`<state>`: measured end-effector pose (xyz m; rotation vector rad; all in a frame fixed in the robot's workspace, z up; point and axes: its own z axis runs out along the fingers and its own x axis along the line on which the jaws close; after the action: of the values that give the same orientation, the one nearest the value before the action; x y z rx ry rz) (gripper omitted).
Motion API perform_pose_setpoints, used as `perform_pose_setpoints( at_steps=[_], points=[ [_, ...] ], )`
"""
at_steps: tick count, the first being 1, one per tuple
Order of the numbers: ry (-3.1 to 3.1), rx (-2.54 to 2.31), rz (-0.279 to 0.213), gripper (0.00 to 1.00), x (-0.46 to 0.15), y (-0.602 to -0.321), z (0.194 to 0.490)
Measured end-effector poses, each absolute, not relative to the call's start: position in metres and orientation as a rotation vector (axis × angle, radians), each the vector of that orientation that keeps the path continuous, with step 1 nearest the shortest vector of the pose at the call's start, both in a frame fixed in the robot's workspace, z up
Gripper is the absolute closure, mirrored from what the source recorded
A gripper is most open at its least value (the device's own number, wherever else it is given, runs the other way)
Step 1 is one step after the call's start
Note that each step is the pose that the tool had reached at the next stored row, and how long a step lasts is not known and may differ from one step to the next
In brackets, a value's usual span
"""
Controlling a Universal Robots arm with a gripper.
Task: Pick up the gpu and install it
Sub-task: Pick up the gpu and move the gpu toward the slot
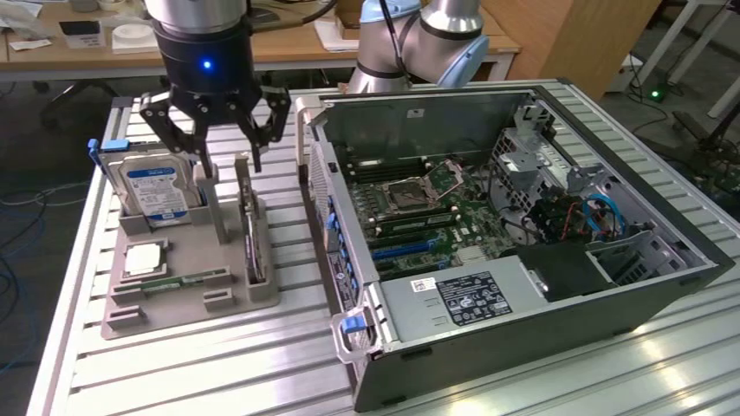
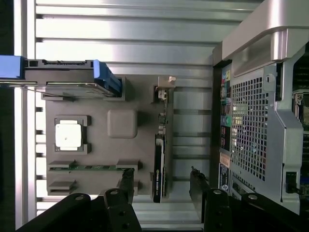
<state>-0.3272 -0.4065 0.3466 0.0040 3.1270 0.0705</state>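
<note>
Exterior view: my gripper [image 1: 225,152] hangs wide open above the gpu [image 1: 248,227], upright along the edge of the holder [image 1: 173,314] nearest the case [image 1: 497,347] (hard drive [image 1: 156,192] close by); a skewed descent could jam a finger onto the card.

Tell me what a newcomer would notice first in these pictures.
The open computer case dominates the exterior view's right, its motherboard exposed. On that view's left, the open gripper hangs above a gray holder where the gpu stands on edge beside a blue-labelled hard drive.
</note>
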Motion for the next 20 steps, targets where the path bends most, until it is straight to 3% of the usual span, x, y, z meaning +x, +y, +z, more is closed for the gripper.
perform_pose_setpoints(
  at_steps=[20],
  points=[
    [3.127, 0.004, 0.07, 0.41, -0.327, -0.407, 0.333]
  ],
)
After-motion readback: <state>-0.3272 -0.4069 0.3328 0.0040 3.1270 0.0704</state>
